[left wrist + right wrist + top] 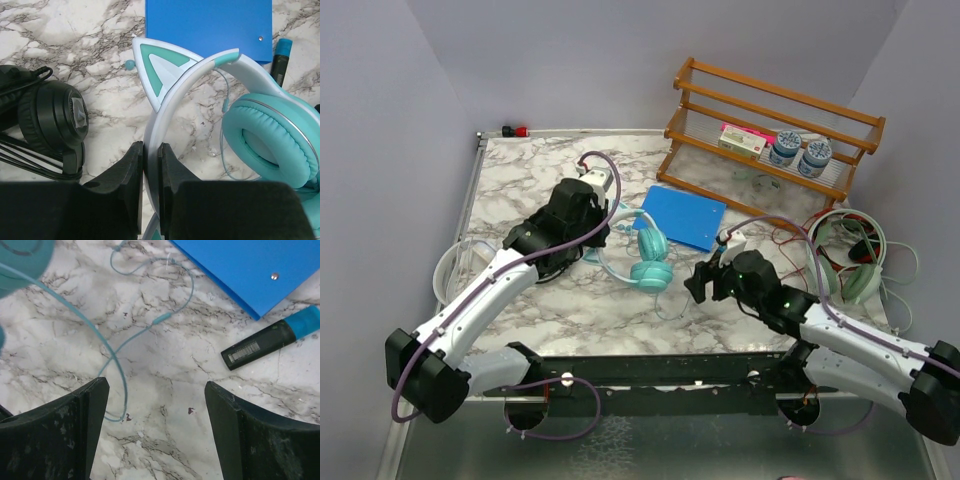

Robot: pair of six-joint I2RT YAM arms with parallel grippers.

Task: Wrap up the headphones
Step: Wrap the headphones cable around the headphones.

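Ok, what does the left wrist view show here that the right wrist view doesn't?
Left wrist only: the left gripper shut on the headband of the teal headset, its cat ear, and the black headset beside it.
Right wrist only: the right gripper, open above the loose loops of the teal cable.
Both: the blue pad, the marker, the marble table and some of a teal earcup.
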